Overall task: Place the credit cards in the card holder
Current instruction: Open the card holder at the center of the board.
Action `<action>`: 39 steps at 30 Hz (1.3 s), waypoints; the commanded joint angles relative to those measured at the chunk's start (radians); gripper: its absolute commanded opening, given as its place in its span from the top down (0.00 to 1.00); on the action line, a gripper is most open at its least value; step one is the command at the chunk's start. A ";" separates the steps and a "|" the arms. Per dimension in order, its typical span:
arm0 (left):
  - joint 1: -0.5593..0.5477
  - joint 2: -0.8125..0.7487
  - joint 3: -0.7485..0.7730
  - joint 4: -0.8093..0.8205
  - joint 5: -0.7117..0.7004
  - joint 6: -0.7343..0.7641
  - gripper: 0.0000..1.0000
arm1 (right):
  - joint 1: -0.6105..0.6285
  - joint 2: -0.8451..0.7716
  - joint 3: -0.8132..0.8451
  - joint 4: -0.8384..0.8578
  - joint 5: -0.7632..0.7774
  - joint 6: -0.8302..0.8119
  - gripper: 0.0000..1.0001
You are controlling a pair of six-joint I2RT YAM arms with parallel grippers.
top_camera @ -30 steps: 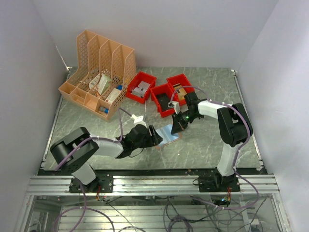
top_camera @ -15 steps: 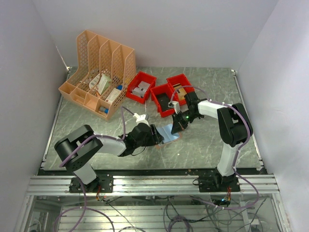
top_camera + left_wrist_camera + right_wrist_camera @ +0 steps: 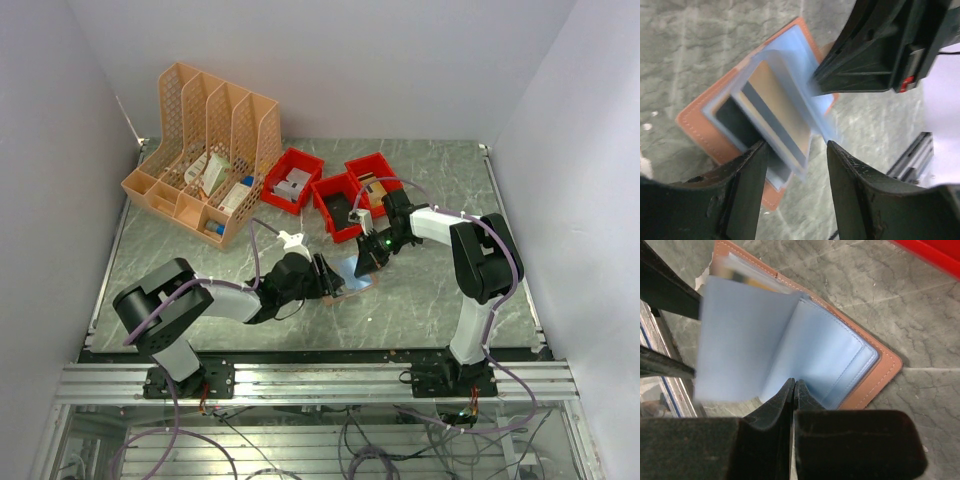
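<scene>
Card holder [image 3: 352, 276] lies opened flat near the middle of the table [image 3: 430, 300], salmon skin down and pale blue sleeves up, in front of the red bins [image 3: 345, 195] and between the two grippers. Starting at the left, the left gripper [image 3: 796, 150] has slid rightward over the last second. From above it now covers the near-left part of the card holder, where a broader blue patch showed clear of it before, and its jaws have drawn in a little. They stand apart with a credit card [image 3: 777, 115] between them, tan with a dark stripe, its far end already inside the mouth of a raised blue sleeve. The left finger looks to be against the card's edge, but the other side is blurred by the sleeve, so I cannot tell whether the card is truly pinched or only guided. On the right, the right gripper [image 3: 794, 385] has not moved. Its fingers are fully closed, with the tips at the fold of the blue lining, steadying the holder; whether they nip a leaf or merely press on it is not clear. My reading is that insertion is under way but not finished. The card is partly in and calls for a further straight push along the sleeve, while the right side keeps the pocket from sliding or folding shut. No other loose card shows in these views.
</scene>
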 commanded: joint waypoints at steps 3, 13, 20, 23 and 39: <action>-0.002 0.008 -0.003 0.162 0.022 0.012 0.40 | 0.006 0.031 0.000 0.006 0.048 -0.033 1.00; -0.001 0.047 0.015 0.136 0.006 0.018 0.46 | 0.005 0.027 0.002 0.004 0.047 -0.033 1.00; -0.001 0.057 0.015 0.109 0.004 0.024 0.60 | -0.005 0.001 0.019 -0.016 0.046 -0.053 0.97; -0.002 0.063 0.025 0.125 0.017 0.045 0.63 | -0.025 -0.053 0.014 -0.014 0.033 -0.065 0.87; 0.009 0.198 0.232 -0.059 0.078 0.139 0.52 | -0.083 -0.184 -0.014 -0.057 -0.275 -0.137 1.00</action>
